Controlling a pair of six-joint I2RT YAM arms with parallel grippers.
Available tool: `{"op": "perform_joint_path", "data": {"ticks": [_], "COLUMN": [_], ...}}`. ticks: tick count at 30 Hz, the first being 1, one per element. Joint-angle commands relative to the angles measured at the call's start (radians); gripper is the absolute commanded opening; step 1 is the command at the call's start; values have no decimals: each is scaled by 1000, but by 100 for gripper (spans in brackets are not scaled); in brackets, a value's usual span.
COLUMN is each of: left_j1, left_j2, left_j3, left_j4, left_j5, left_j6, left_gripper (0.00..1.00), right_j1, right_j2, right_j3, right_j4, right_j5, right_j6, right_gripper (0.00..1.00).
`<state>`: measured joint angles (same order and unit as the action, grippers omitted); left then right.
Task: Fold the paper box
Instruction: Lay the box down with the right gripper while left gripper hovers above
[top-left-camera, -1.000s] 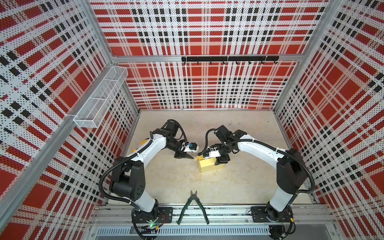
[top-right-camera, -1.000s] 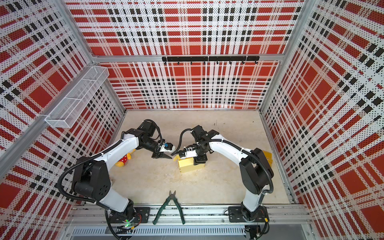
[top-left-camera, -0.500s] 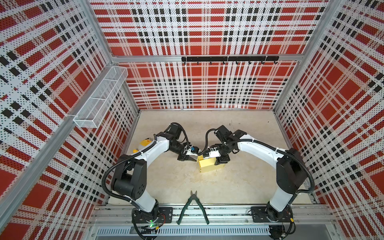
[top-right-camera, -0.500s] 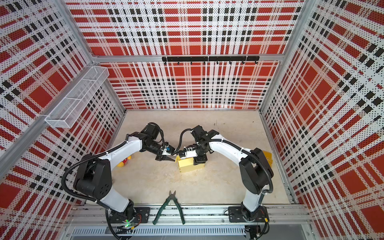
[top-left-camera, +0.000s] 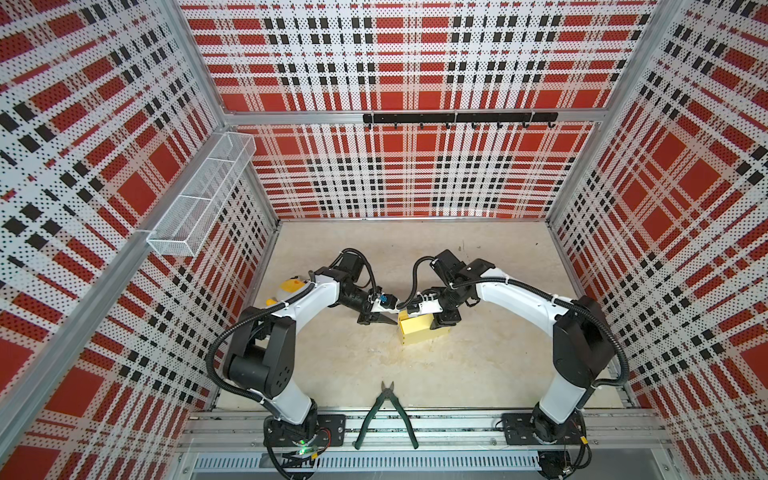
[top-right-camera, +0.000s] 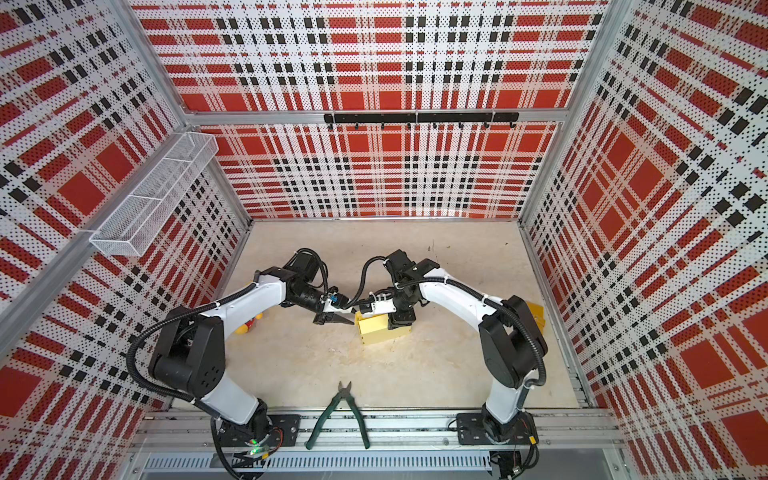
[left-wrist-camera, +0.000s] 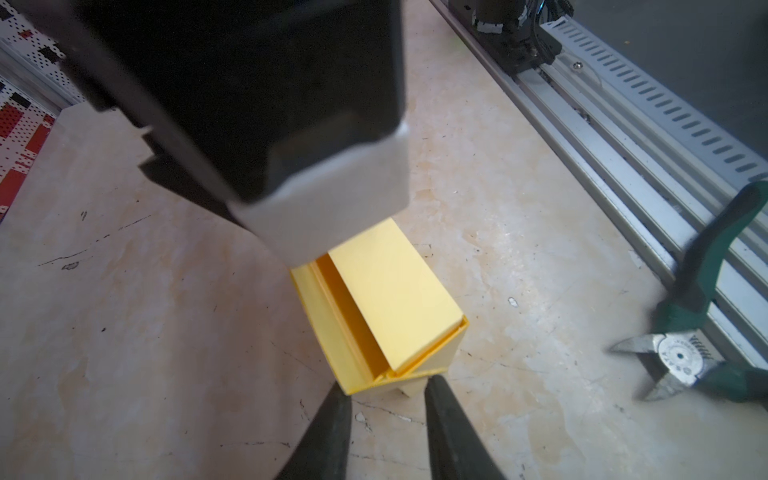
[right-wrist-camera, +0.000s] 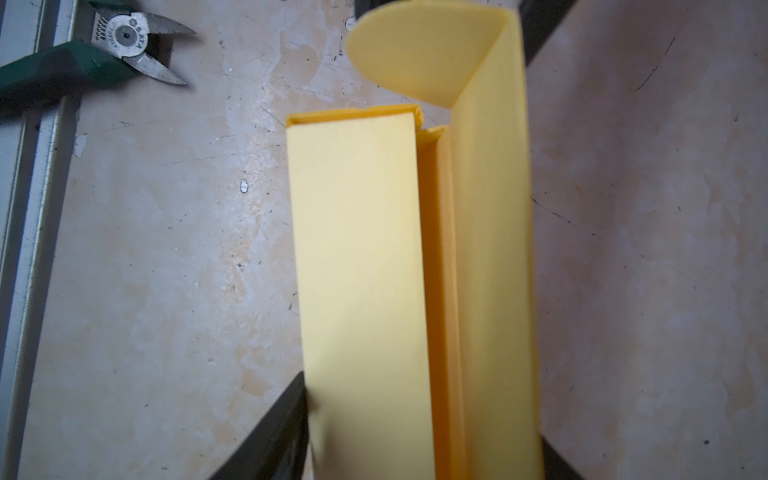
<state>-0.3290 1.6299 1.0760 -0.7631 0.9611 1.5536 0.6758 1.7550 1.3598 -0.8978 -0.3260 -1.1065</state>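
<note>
The pale yellow paper box (top-left-camera: 417, 332) (top-right-camera: 380, 330) is held above mid-floor, partly folded. Two long panels (right-wrist-camera: 353, 249) stand up with a gap between them, and a rounded flap (right-wrist-camera: 415, 54) curls over the far end. My right gripper (top-left-camera: 442, 324) (right-wrist-camera: 422, 411) holds the box's right end, one finger pressed on each side. Open and narrow, my left gripper (top-left-camera: 390, 321) (left-wrist-camera: 386, 399) sits at the box's left end (left-wrist-camera: 386, 307). Its fingertips (left-wrist-camera: 334, 415) flank the bottom corner and a small tab, with floor visible between them.
Green-handled cutters (top-left-camera: 388, 409) (left-wrist-camera: 685, 353) (right-wrist-camera: 124, 45) lie at the front edge by the aluminium rail. A yellow plush toy (top-left-camera: 291, 287) sits behind the left arm. Small orange-yellow pieces (top-right-camera: 536, 313) lie at the right wall. A wire basket (top-left-camera: 203, 199) hangs on the left wall.
My left gripper has moved right, up to the box's left end, and its jaws have narrowed. The right gripper and the box have stayed put.
</note>
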Motion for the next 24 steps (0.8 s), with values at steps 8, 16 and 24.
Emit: {"op": "perform_joint_path", "data": {"ticks": [8,16,24], "left_j1": [-12,-57,-59], "left_j2": [26,17,15], "left_j3": [22,26,11], "left_j4": [64,67,94], "left_j5": [37,9,-33], "left_j6": [-84,-150,-153], "left_gripper": [35,38,41], "right_j1": [-1,-3,-25], "right_j2": [16,5,-125], "right_j3": [19,9,-33], "right_j4": [-1,2,4], "right_j5": [-21,-12,8], "right_j6": [-15,-15,-33], "right_gripper": [67,68,78]}}
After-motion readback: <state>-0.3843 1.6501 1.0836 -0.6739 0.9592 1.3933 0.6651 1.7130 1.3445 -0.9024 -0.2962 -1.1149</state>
